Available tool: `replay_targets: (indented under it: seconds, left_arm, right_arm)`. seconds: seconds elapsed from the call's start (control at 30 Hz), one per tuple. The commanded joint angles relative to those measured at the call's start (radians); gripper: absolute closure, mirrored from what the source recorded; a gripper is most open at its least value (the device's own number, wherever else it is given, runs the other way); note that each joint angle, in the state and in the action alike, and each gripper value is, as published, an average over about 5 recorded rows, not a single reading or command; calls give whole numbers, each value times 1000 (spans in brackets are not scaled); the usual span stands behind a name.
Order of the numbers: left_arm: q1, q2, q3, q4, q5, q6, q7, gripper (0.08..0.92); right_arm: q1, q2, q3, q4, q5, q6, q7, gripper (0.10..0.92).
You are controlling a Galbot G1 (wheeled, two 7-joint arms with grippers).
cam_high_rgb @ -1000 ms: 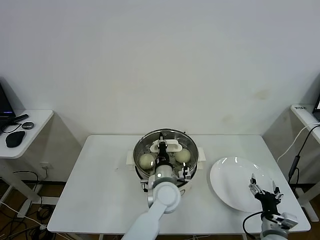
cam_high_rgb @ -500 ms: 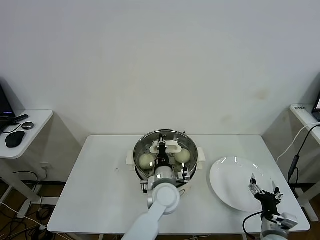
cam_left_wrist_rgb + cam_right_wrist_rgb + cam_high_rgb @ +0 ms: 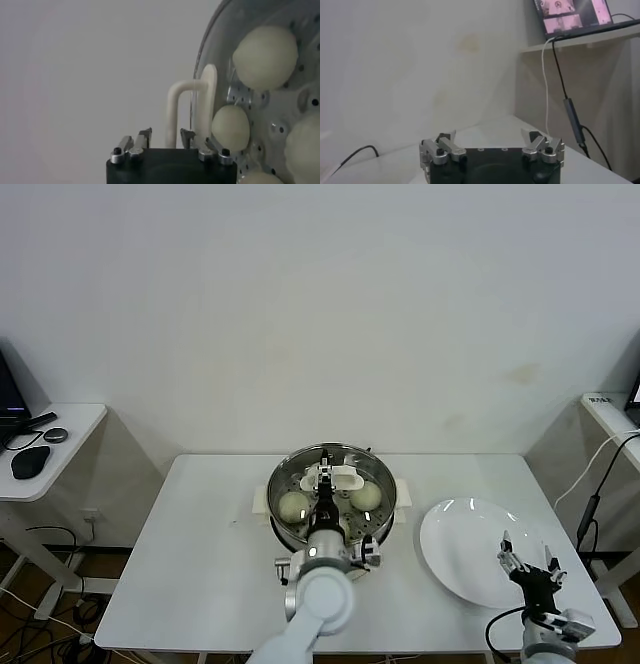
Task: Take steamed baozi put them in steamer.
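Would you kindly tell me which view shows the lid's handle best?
The left wrist view: the lid handle stands close, just beyond the open left claw. The head view shows it small over the steamer; the right wrist view shows none.

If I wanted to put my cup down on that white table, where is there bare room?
The table is bare left of the steamer, out to its left edge. The white plate also lies bare. The middle is crowded: baozi and a glass lid sit in the steamer, the left tool is at it, and the right tool hovers by the plate.
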Motion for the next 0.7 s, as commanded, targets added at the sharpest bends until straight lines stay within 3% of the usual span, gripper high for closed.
replay_targets:
  seconds: [0.03,0.27,0.5,0.6,0.7]
  left_arm:
    - [147,34,13,-194,-42,-7,-7,365]
    - [268,58,-46,-387,-81,-21,-95,192]
    - [440,91,-274,-617,-499,-117,-242,177]
    - [518,101,-435,-628,-791,-253,-339,177]
    - [602,104,-617,-575,-1073,-485,-383,177]
  right_arm:
    - [0,2,-4,3,-5,0,0,203]
    - [-25,-7,-19,26,-17,-1,-36,203]
    - [-106,-45,-112,74,-117,64,-116,203]
    - [-136,-50,-170,102,-152,70,-123,203]
    - [-150,-52,-227,105,-182,63,-129,203]
